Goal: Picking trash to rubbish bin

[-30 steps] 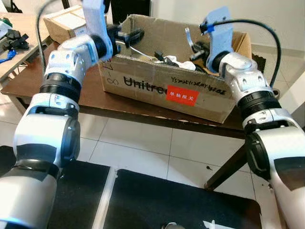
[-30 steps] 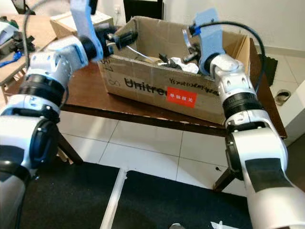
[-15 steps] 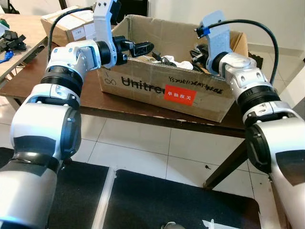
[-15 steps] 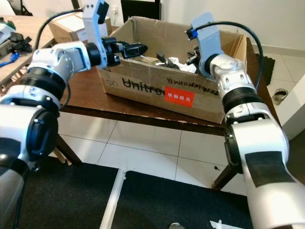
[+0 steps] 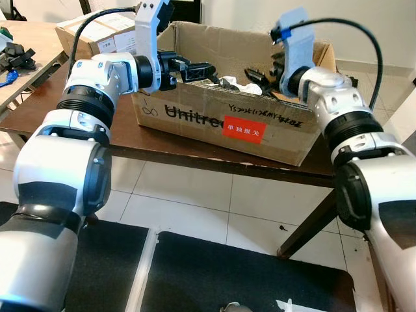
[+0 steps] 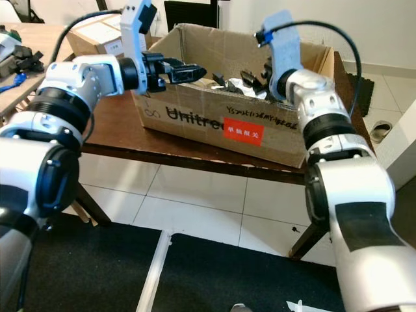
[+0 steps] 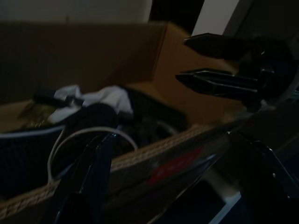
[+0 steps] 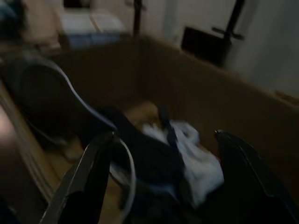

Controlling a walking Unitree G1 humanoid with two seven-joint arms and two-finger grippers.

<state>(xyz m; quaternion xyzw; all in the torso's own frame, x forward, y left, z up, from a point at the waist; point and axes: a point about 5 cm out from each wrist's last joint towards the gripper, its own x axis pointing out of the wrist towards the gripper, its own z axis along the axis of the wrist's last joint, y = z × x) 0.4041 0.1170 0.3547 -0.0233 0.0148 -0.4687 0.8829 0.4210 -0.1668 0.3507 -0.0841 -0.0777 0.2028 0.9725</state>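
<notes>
A brown tabletop (image 5: 130, 140) carries a cardboard box (image 5: 214, 114) printed "Unitre…", the rest hidden behind a red sticker (image 5: 245, 130) with unreadable white characters. Jumbled trash (image 6: 237, 83) lies inside, blurred. Left hand (image 6: 188, 71) and right hand (image 8: 163, 182) reach over the rim, fingers spread wide, empty.
</notes>
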